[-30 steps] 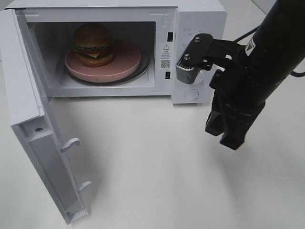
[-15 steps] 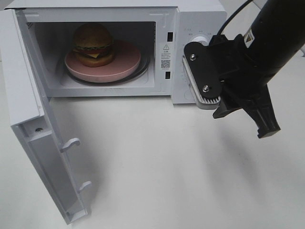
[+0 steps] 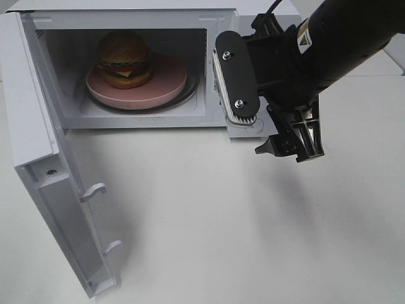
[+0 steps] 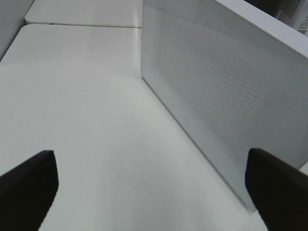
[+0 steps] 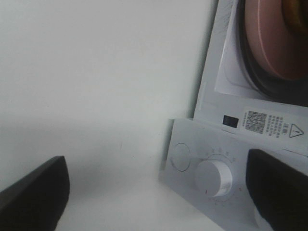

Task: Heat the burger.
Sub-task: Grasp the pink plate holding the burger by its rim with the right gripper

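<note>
The burger [image 3: 124,59], with a golden-brown bun, lettuce and cheese, sits on a round pink plate [image 3: 168,82] inside the white microwave [image 3: 218,19]. The microwave's door [image 3: 60,215] is swung wide open at the left. My right gripper [image 3: 266,114] is open and empty. It hovers in front of the microwave's control panel, right of the cavity. The right wrist view shows the gripper [image 5: 156,192], the dial [image 5: 214,177], a round button [image 5: 182,156] and the plate's edge [image 5: 274,43]. My left gripper [image 4: 154,192] is open and empty beside the microwave's perforated open door [image 4: 226,91]. It is out of the exterior view.
The open door stands out over the white table [image 3: 209,228] at the front left. A second table top [image 4: 82,12] lies beyond a seam behind the microwave.
My right arm has risen and swung left, turning as it went. It has gone from beside the microwave to in front of its control panel. The burger, plate and door have not moved.
</note>
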